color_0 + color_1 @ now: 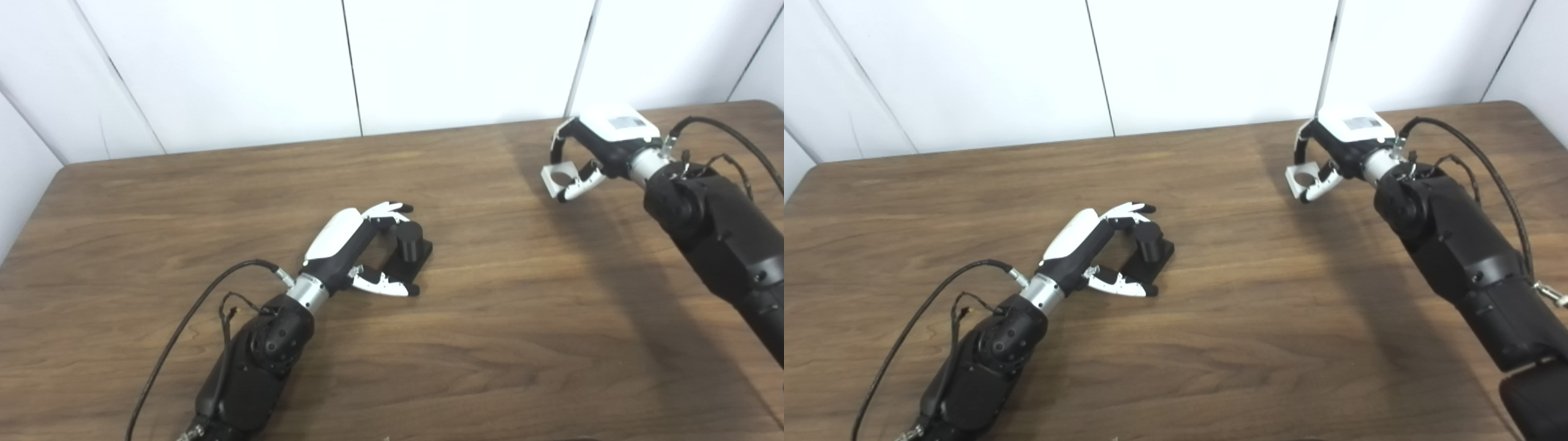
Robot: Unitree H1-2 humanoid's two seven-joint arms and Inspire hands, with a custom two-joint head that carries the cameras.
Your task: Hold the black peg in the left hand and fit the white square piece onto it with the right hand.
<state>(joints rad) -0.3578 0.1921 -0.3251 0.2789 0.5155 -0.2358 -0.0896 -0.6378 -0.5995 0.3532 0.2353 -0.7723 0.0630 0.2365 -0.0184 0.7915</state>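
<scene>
The left hand (367,248) lies low on the worktop (490,343), near the middle of the scene, with its arm coming in from the near left. Its fingers (387,211) curve over the far side of the peg (409,240) and its thumb (383,283) stretches along the near side, so the hand cups the peg from both sides. The fingers are apart rather than pressed tight; whether they actually touch the peg cannot be told. The peg is a short black cylinder standing upright on a flat black base (416,260), and the base rests flat on the worktop.

The right hand (603,150) is at the far right, well apart from the left hand and the peg, raised above the worktop with its arm coming in from the near right. It is clamped on the white piece (558,179), pinching it between fingers and thumb at the hand's left end. The piece is a small white square block with a round hole through it, and the hole faces roughly toward the cameras. It is tilted and held clear of the worktop; a dark shadow falls on the wood beneath the arm.

A black cable (184,331) loops from the left wrist along the worktop, and another cable (735,138) arches over the right wrist. White wall panels (453,61) stand behind the far edge.
</scene>
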